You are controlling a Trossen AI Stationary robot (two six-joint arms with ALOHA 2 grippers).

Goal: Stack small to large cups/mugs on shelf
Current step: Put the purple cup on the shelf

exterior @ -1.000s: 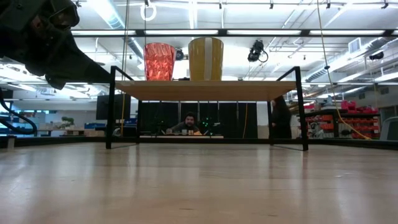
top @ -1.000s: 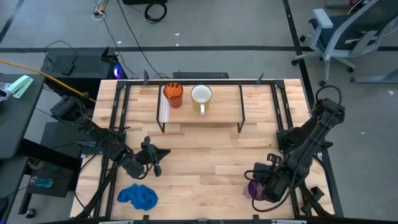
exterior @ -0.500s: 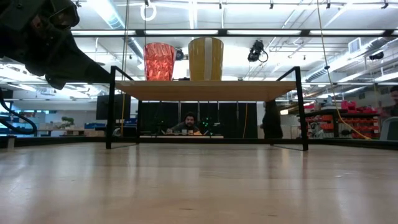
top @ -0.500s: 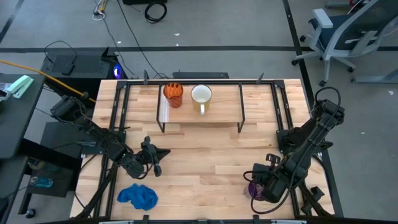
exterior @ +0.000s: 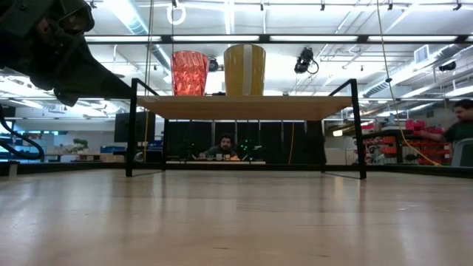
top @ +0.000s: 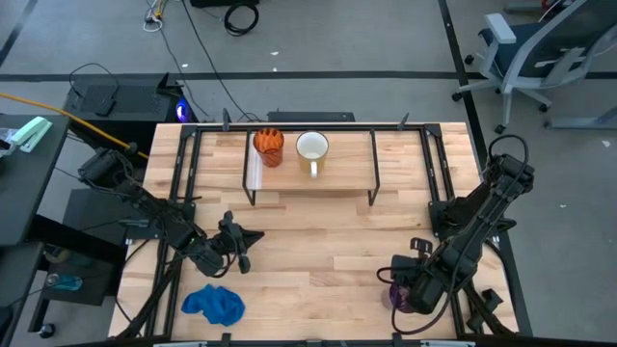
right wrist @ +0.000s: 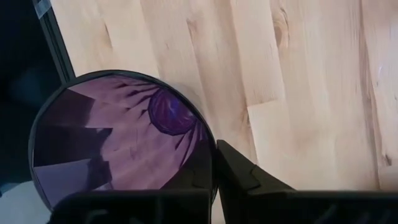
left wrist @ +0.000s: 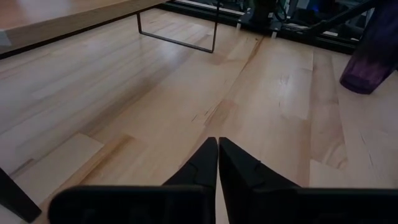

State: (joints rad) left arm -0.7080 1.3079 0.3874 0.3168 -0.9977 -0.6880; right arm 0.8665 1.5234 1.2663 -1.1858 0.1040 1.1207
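High view: your right tool (top: 397, 292) sits over the tumbler (top: 394, 296) at the table's (top: 318, 241) near right corner, marginally shifted from a second ago. The orange cup (top: 269, 146) and mug (top: 311, 148) stay on the shelf (top: 339, 172).

Left wrist view: the left tool (left wrist: 217, 148) is closed and empty.

Right wrist view: one finger (right wrist: 239, 168) stands outside the tumbler's rim, apparently gripping its wall. The lift has not yet begun.

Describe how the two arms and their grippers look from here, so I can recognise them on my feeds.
Both arms are dark, near-black jointed links with black cables looping along them. The left gripper has two slim, tapering black fingers. The right gripper has the same matte black fingers, broad and angular close up. I see no markings or coloured parts on either.
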